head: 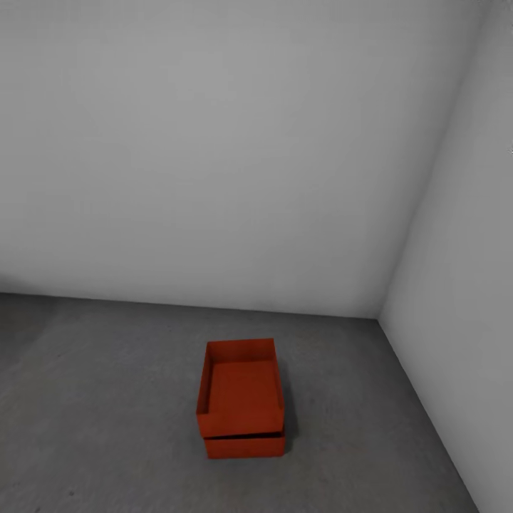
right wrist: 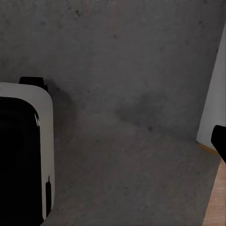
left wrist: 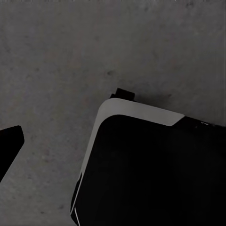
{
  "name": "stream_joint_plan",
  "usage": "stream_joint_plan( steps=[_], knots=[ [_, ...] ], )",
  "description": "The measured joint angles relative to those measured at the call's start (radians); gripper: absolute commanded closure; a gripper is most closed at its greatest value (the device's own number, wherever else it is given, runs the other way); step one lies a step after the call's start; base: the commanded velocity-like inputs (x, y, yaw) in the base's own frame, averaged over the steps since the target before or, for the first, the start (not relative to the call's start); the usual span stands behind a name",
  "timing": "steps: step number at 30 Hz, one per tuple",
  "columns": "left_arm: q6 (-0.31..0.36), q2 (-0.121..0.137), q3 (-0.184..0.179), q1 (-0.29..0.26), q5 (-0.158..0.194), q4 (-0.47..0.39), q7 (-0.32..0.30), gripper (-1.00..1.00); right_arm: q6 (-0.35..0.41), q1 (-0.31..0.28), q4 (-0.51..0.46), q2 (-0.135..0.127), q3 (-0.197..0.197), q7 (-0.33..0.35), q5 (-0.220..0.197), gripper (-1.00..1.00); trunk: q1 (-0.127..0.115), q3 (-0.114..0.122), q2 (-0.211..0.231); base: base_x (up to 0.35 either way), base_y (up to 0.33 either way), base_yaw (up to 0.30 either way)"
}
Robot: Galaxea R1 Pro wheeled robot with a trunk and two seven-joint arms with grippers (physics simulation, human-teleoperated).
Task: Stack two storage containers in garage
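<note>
In the head view the two storage containers stand stacked on the dark grey concrete floor (head: 107,399) of the garage, near the corner of two plain walls. The upper orange-red bin (head: 242,388) is open-topped and empty, and sits slightly askew on the lower bin (head: 246,447), of which just the front wall shows. Neither bin is touched by an arm. A black fingertip (left wrist: 10,141) of my left gripper shows at the edge of the left wrist view over bare floor. A black fingertip (right wrist: 220,141) of my right gripper shows likewise, with nothing held.
Grey-white walls (head: 214,142) meet in a corner (head: 381,317) to the right behind the stack. My own black-and-white base (left wrist: 150,169) shows in the left wrist view, and the base (right wrist: 19,150) also in the right wrist view. A white wall edge (right wrist: 214,94) and a light wooden strip (right wrist: 216,202) lie beside it.
</note>
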Motion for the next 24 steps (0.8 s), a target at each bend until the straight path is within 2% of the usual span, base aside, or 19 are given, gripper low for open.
stream_joint_plan(
  steps=[24],
  knots=[
    [0.000,0.000,0.000,0.000,0.001,0.000,0.000,-1.00,0.000,0.000,0.000,-0.002,0.000,0.000,0.001,-1.00,0.000,0.004,0.000,0.000,0.000,0.000]
  ],
)
